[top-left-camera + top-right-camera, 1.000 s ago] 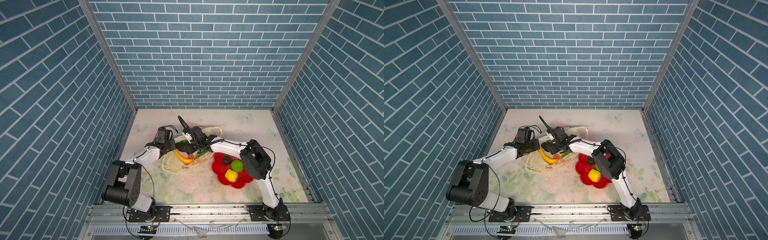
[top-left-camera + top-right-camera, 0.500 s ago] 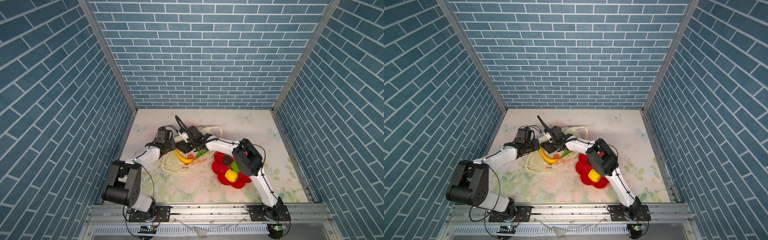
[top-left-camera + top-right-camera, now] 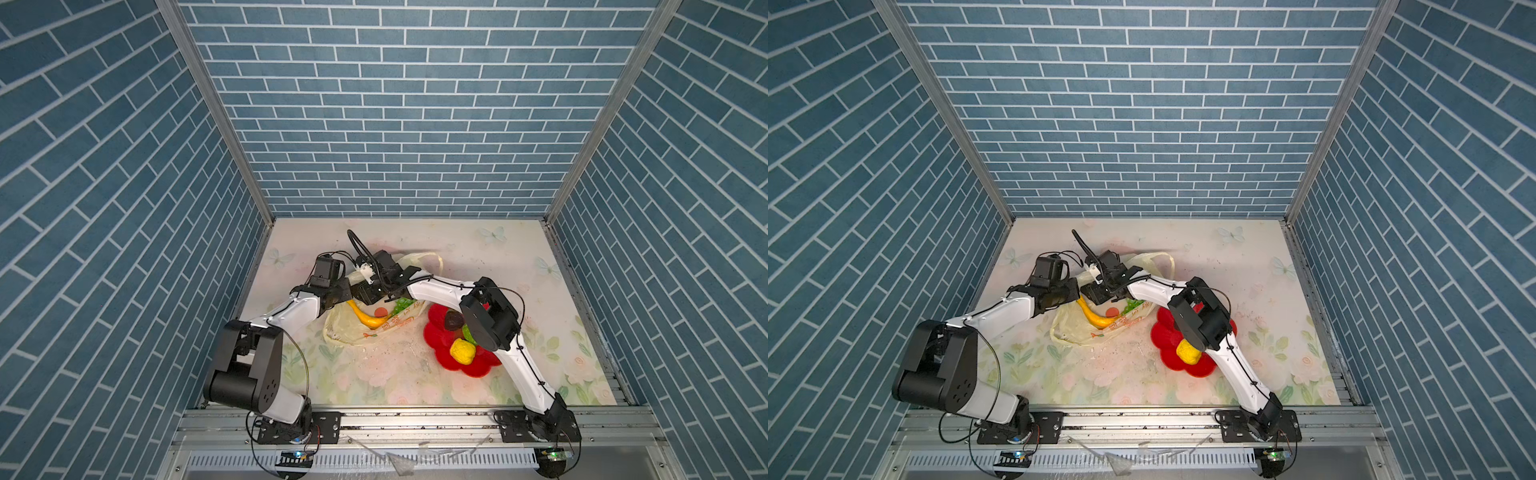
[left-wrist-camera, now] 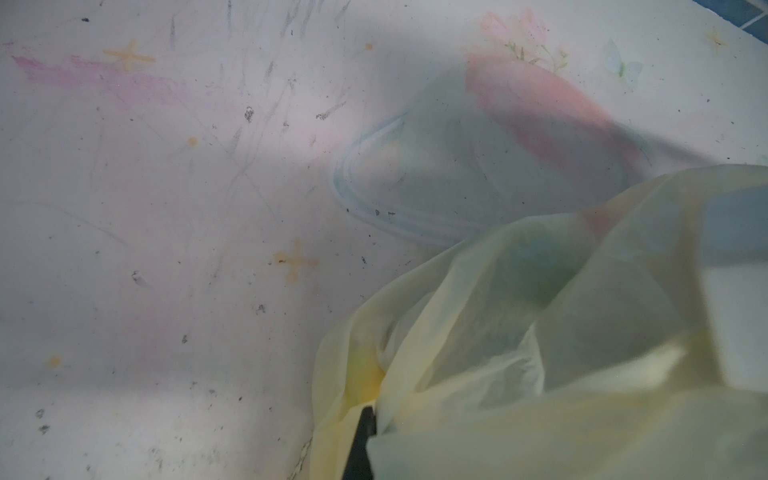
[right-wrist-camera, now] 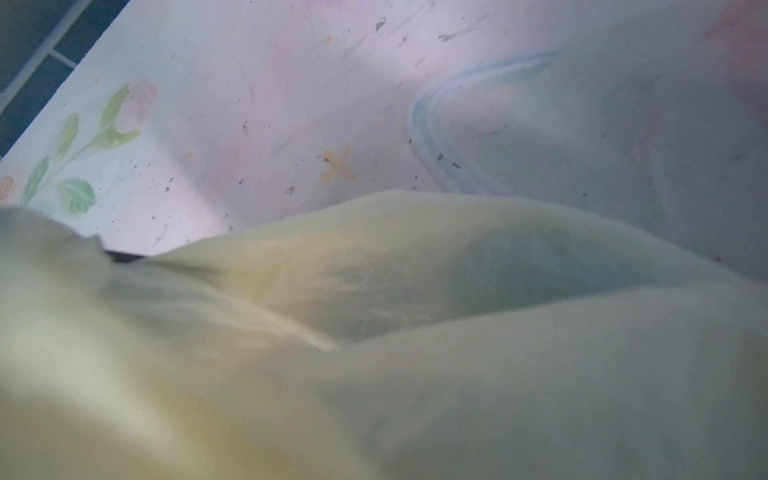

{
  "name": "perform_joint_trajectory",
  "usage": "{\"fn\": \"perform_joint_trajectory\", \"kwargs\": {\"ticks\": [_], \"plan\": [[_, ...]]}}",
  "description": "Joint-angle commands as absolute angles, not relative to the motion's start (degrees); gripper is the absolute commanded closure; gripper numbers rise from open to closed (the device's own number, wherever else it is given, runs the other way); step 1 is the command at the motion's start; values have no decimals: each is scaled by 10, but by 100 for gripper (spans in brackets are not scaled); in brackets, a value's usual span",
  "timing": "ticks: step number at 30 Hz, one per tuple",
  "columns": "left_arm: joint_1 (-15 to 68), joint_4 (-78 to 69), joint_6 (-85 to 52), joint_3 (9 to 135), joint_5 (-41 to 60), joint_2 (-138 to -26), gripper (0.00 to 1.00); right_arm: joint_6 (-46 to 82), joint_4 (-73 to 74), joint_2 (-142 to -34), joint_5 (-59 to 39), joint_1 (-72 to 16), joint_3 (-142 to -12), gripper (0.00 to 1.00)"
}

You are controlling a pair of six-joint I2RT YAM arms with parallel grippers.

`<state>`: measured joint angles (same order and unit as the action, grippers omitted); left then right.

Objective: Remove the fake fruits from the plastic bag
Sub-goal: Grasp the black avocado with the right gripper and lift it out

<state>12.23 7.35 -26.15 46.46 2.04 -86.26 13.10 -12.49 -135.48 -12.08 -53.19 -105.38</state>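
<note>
Materials: plastic bag (image 3: 347, 330), thin crinkly translucent film; banana (image 3: 368, 319), glossy plastic; plate (image 3: 436, 334), shiny plastic; desk (image 3: 395, 376), matt scuffed printed sheet.

The plastic bag (image 3: 349, 334) is lying on the counter (image 3: 395, 376) left of centre, with the banana (image 3: 368, 318) and the grape bunch (image 3: 401, 305) sitting inside it (the bunch to the banana's right). The plate (image 3: 436, 332) is resting just right of the bag, carrying the knobbly ball (image 3: 462, 351) on its front part.
</note>
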Motion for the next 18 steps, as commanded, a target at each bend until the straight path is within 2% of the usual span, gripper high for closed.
{"fn": "perform_joint_trajectory", "kwargs": {"ticks": [1,10,18], "plan": [[117,71,-258,461,19,-869,100,117,-118,-1332,-124,-538,-1043,52],[117,71,-257,460,16,-866,100,122,-89,-1261,-119,-537,-958,54],[117,70,-257,461,17,-869,100,124,-65,-1112,-94,-535,-808,54]]}}
